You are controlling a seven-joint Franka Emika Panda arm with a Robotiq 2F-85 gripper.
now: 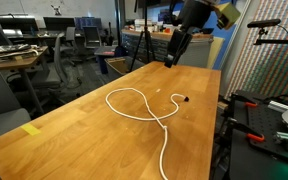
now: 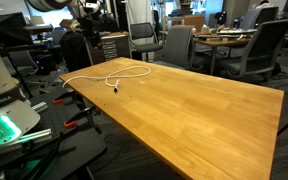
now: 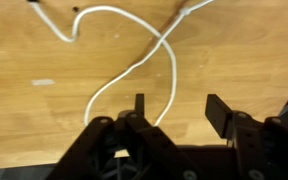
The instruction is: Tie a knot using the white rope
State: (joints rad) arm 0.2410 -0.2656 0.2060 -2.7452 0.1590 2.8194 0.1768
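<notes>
The white rope [image 1: 144,108] lies on the wooden table [image 1: 74,135] in a loose loop that crosses itself, with its black tip [image 1: 185,98] near the edge on my side. It also shows in an exterior view [image 2: 114,74] and in the wrist view [image 3: 134,65]. My gripper [image 1: 170,60] hangs above the table, well above the rope. In the wrist view my gripper [image 3: 176,108] is open and empty, with the rope's crossing below and ahead of the fingers.
A yellow tape mark [image 1: 30,129] sits near the table's edge. Office chairs [image 2: 174,45] and desks stand around the table. A tripod [image 1: 142,45] stands behind the far end. Equipment with cables [image 2: 9,130] stands beside the table.
</notes>
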